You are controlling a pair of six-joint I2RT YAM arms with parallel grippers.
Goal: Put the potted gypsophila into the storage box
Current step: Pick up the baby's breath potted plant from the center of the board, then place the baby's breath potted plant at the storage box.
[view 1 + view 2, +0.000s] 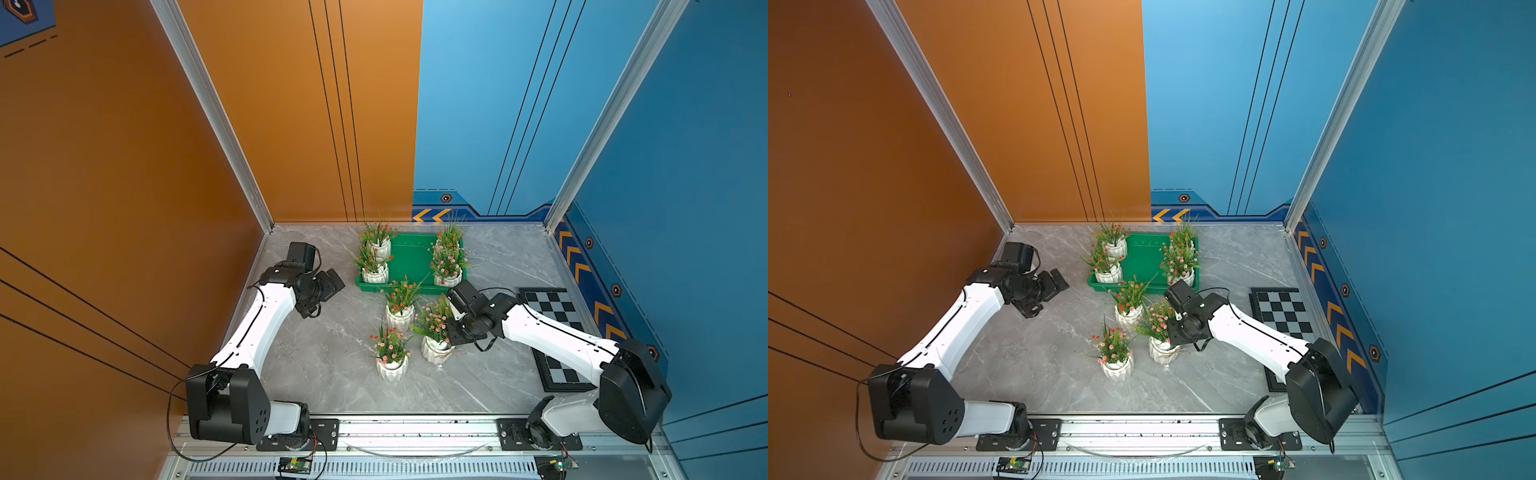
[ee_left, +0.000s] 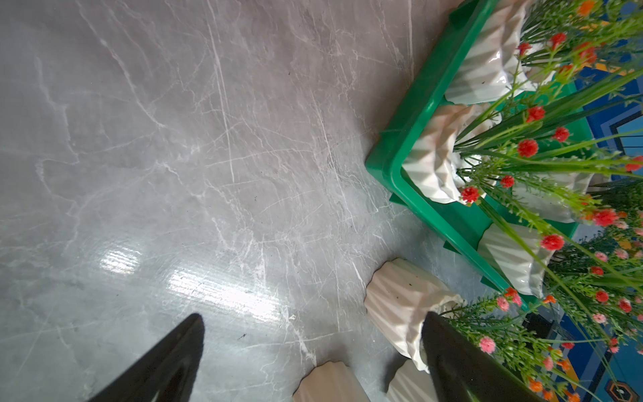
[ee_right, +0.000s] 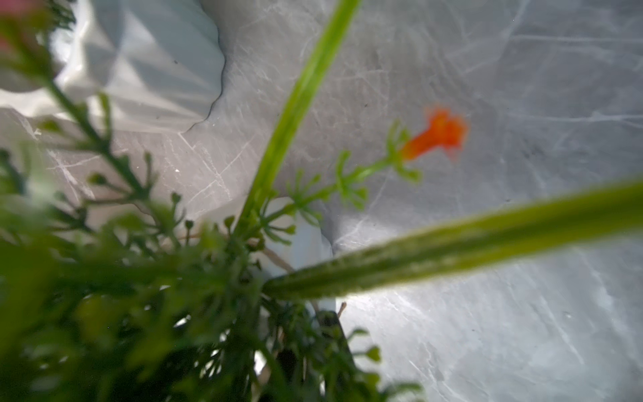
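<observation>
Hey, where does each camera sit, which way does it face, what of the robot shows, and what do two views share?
Both top views: high over the front rail, facing down and back at the tray; left arm, right arm, left tool, right tool.
Left wrist: low over the table, facing the tray's corner; two open fingers.
Right wrist: buried in a plant, facing the table; no tool seen.
Shared: tray, in top and left wrist views.
</observation>
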